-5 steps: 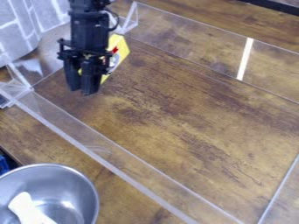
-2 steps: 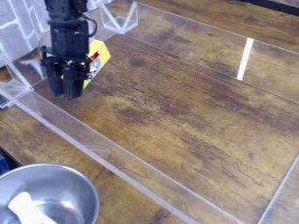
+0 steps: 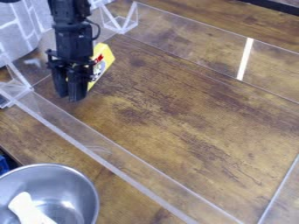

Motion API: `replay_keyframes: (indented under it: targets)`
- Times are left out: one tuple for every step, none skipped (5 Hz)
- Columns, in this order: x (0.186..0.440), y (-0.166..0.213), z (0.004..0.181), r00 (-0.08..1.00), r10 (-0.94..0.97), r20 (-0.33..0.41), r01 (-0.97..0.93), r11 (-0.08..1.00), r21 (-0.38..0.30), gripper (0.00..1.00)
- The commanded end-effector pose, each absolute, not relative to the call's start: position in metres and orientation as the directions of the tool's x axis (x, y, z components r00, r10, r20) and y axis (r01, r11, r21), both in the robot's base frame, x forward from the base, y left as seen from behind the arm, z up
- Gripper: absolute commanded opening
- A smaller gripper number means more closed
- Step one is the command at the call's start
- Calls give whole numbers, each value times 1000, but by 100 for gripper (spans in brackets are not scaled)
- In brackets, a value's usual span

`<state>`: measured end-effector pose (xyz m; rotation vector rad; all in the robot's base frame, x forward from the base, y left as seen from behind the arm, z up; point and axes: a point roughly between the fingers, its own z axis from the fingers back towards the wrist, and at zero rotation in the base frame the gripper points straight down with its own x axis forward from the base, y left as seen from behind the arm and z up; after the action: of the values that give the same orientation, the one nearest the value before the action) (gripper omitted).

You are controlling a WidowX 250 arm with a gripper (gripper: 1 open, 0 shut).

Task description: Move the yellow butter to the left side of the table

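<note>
Black robot gripper (image 3: 73, 87) was clamped across the small, bright yellow rectangular butter box (image 3: 100, 60) over the dark wood-grain table (image 3: 187, 105); it looked light, stiff, slightly slick

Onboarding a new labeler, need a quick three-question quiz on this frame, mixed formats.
1. True or false: the hand is shut on the yellow butter.
2. Multiple choice: where in the picture is the metal bowl? A) top right B) bottom left C) centre
3. Short answer: on what does the clear acrylic strip lie?

Key:
1. True. The dark fingers are closed and the yellow box sits against them, near the picture's left edge.
2. B. It is at the bottom left, outside the acrylic border, with a pale item inside.
3. On the table, the dark wood-grain top.
</note>
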<state>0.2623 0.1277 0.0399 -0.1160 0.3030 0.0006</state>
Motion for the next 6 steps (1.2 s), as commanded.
replay_keyframes:
  targets:
    - [271,138,52,973,-4,-233,-19,995,-96,0]
    - [273,142,48,974,-6,-228,-18,994,-106,0]
    - [275,148,42,975,-9,-222,-17,993,-114,0]
    - [278,150,39,977,-10,-214,-15,993,-118,0]
    - [281,152,39,978,-10,-207,-15,993,-120,0]
    - [284,153,39,980,-10,-198,-15,992,-122,0]
